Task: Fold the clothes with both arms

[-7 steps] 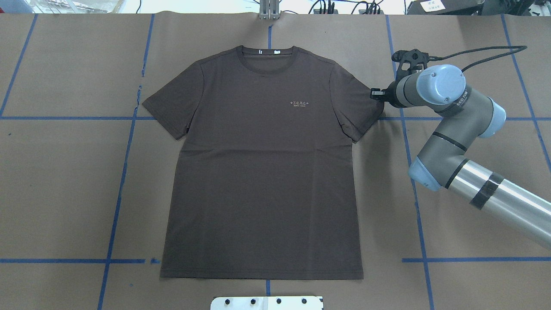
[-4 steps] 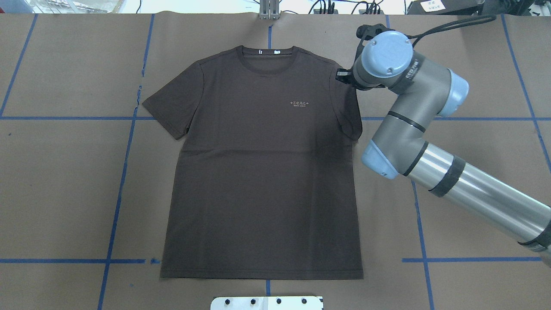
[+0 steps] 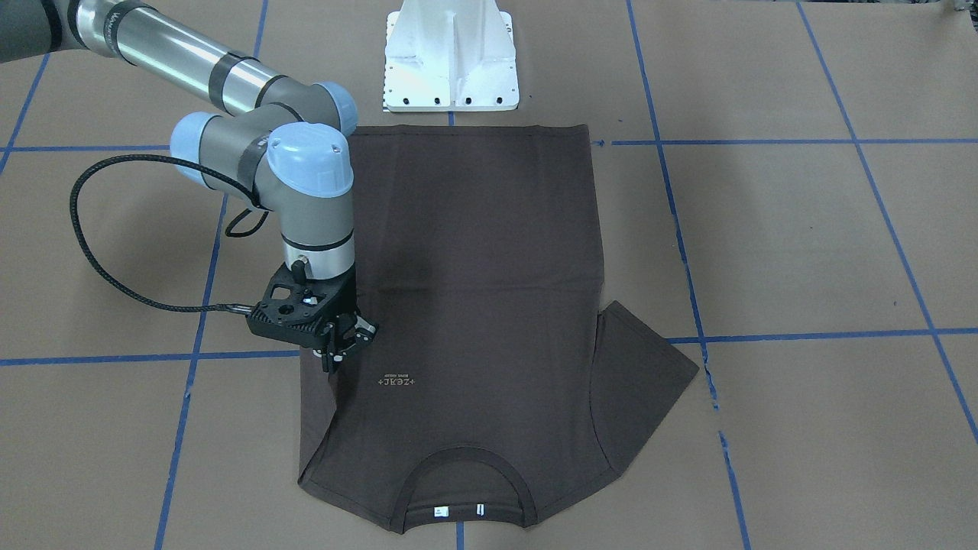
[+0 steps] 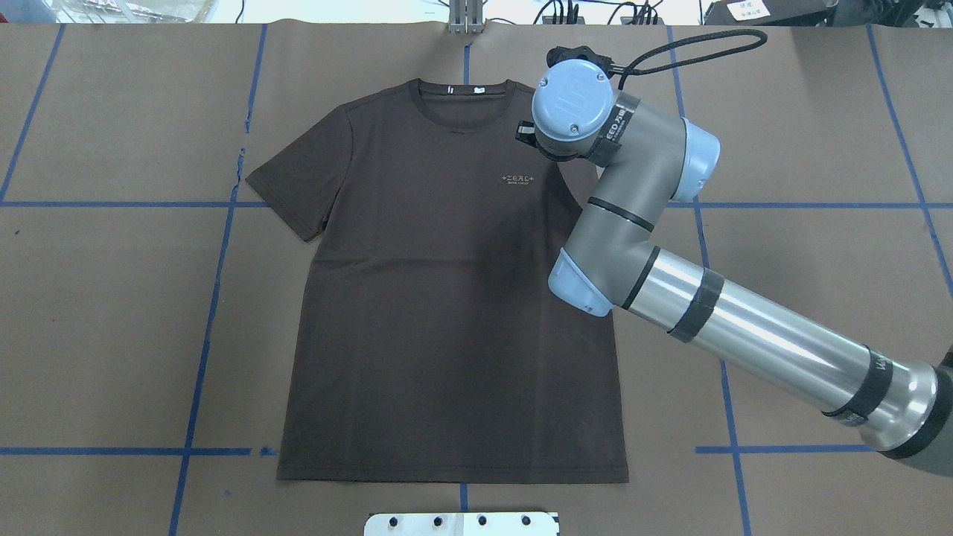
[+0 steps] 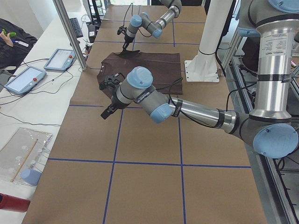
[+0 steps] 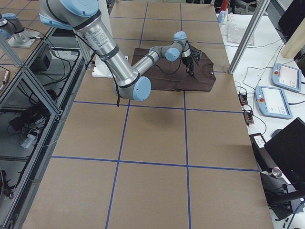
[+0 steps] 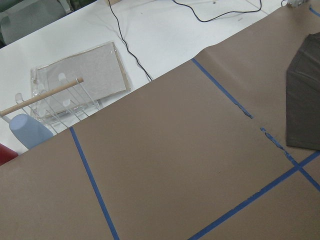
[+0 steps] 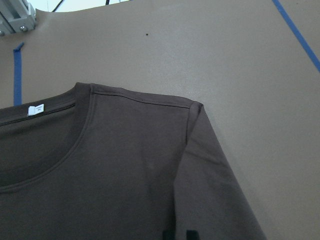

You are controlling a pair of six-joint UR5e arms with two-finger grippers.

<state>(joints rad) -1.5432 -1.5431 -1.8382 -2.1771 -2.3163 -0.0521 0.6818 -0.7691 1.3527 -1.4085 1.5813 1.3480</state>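
The table [image 4: 112, 335] holds the dark brown T-shirt [image 4: 447, 298] flat at its middle, collar toward 12 o'clock in the overhead view. At the shirt's 1 o'clock, the right gripper [image 3: 340, 353] has its jaws pinched on the folded-in sleeve [image 3: 319, 416]. The left gripper [image 5: 105, 113] hangs beyond 9 o'clock, and I cannot tell how its jaws stand.

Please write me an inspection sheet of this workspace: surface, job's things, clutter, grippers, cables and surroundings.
Surface: brown paper with a blue tape grid.
Job's things: dark brown T-shirt lying flat, front up; its sleeve on the robot's right is folded onto the body, and the other sleeve is spread.
Clutter: nothing seen.
Grippers: right gripper shut on the folded sleeve; left gripper above bare paper beside the shirt, open or shut cannot be told.
Cables: black cable loops from the right wrist, off the shirt.
Surroundings: white pedestal; teach pendants on the side table.
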